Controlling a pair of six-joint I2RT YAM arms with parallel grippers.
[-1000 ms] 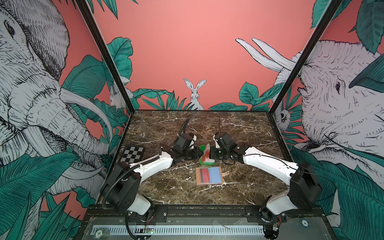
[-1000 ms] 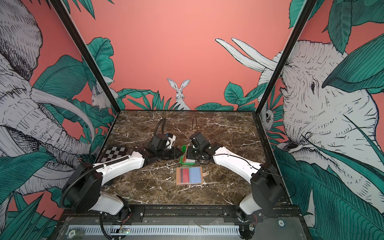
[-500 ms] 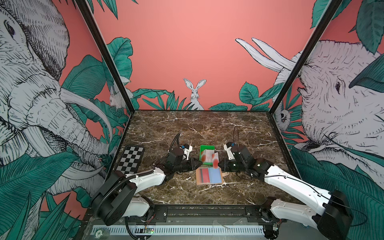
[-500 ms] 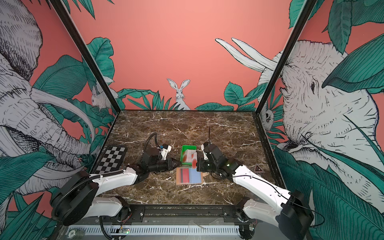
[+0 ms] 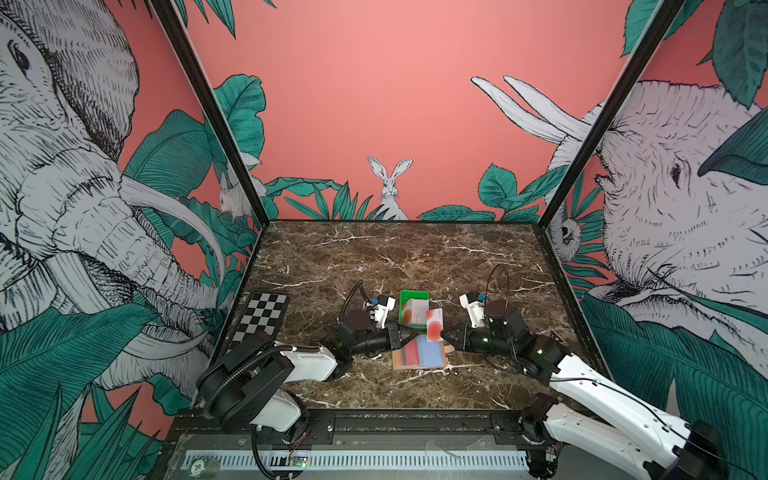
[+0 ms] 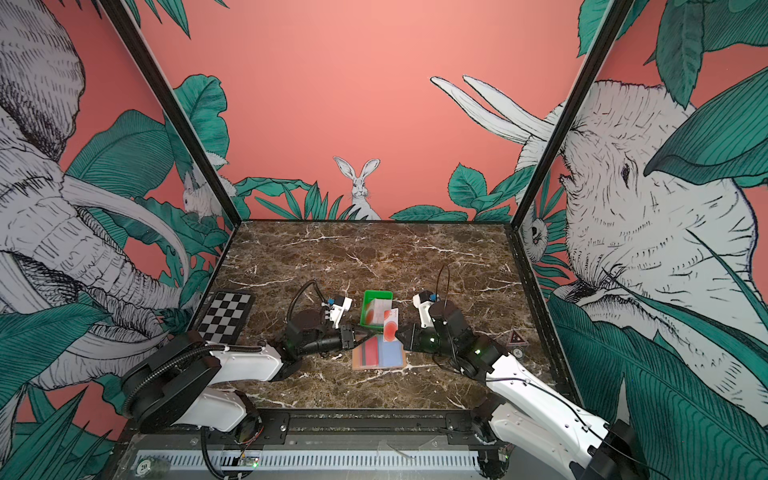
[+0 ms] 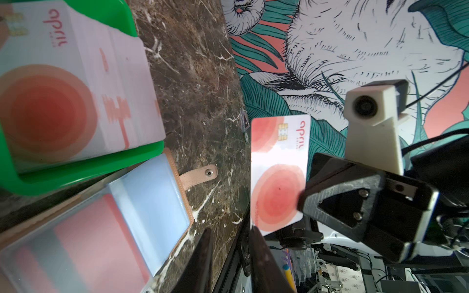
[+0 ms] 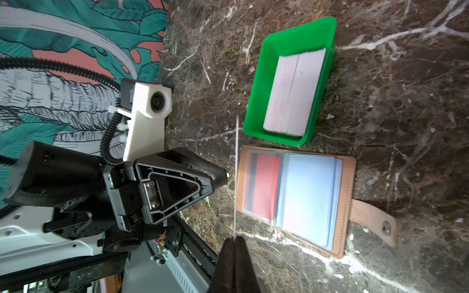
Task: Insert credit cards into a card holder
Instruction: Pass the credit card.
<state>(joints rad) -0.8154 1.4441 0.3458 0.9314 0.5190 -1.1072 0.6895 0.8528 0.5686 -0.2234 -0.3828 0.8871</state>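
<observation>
Marble tabletop [image 5: 374, 257]: upright credit card [image 7: 278, 172] pinched tight in right gripper [image 8: 235, 239], near open card holder [image 8: 297, 197]; left gripper [image 5: 397, 336] slightly parted, empty.

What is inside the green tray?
The green tray holds a stack of white cards, the front one printed with a red-orange circle. The cards behind it and the floor beneath are hidden.

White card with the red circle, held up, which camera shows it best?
Left wrist view: the white red-circled plastic card shows its face, chip and lettering, pinched by the right end effector. Right wrist view shows only its thin edge; both top views show it small.
</observation>
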